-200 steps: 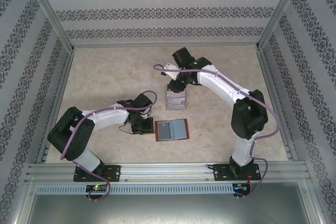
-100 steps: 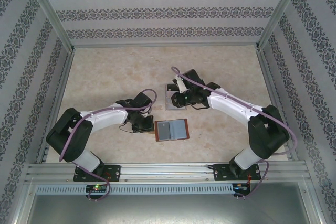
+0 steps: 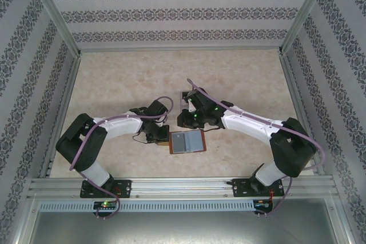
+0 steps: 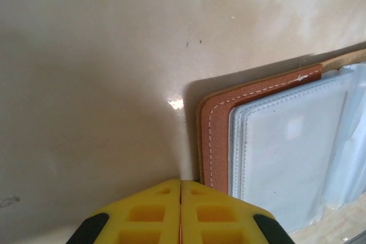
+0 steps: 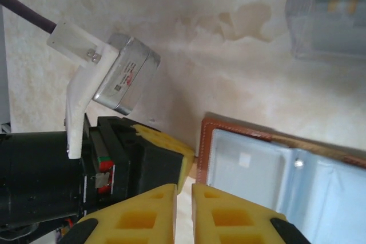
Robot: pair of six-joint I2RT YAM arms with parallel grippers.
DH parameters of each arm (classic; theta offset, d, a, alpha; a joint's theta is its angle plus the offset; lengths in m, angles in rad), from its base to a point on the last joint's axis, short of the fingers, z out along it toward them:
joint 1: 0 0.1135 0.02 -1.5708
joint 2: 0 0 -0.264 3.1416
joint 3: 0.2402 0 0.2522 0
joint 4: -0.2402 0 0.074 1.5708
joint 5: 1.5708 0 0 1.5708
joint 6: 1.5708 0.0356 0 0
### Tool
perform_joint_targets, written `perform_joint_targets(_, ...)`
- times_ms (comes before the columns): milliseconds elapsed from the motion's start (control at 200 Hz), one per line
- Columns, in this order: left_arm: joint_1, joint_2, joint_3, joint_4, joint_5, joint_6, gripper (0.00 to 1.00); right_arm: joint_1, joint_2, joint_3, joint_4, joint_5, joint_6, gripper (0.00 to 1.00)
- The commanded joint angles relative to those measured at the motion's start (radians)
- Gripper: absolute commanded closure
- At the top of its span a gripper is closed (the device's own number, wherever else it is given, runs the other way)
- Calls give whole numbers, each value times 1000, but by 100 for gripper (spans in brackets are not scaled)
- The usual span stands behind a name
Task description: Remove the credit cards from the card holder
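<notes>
Beside the open card holder (image 3: 187,141), lying flat just beyond the arm bases, the right gripper (image 5: 183,212) has swung down from the acrylic stand (image 5: 330,12), fingers nearly together and empty, ready for another card, while the left gripper (image 4: 180,210), pressed shut, pins its left edge.

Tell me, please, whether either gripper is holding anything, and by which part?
It cannot be told: the shut left gripper meets the reddish-brown leather card holder at its corner edge.

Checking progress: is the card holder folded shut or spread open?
Spread open: the card holder lies flat on the table, its grey-blue inner sleeves facing up inside the brown border.
</notes>
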Motion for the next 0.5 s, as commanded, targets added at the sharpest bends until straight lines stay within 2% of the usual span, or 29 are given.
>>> perform_joint_targets(0, 6, -15, -33, 21, 0, 14, 92, 35, 19, -14, 12, -15, 73, 83)
perform_joint_targets(270, 8, -33, -63, 45, -17, 7, 96, 88, 78, -8, -14, 6, 104, 83)
perform_joint_targets(495, 12, -43, -97, 97, -9, -13, 97, 108, 114, -7, -47, 13, 104, 80)
